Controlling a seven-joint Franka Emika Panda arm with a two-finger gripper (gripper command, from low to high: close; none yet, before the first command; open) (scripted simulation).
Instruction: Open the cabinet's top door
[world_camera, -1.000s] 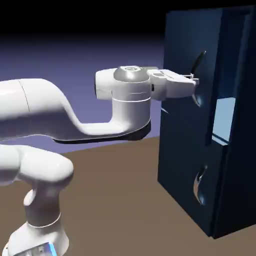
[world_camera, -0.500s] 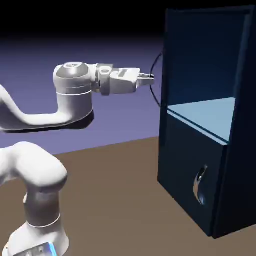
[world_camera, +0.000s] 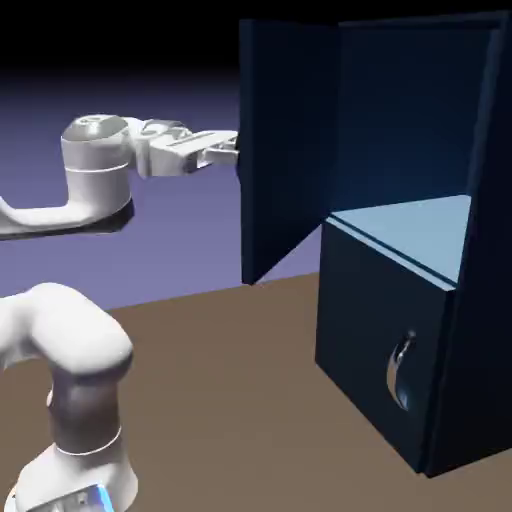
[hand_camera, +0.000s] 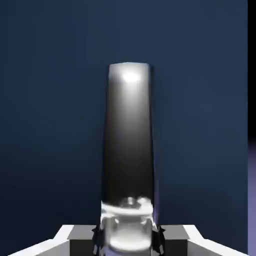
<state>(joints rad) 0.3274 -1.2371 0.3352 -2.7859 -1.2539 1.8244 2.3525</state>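
While backdrop glows, brown tabletop.

Plain surroundings
A brown table surface is seen below; behind it, a blue-violet backdrop is shown, darkened to black at the top.

Handle on door

we now have the top door swung far out past the cabinet's front, its panel toward the exterior view's left. our hand and arm have drawn back that way too, and more of the pale blue shelf shows than at first.
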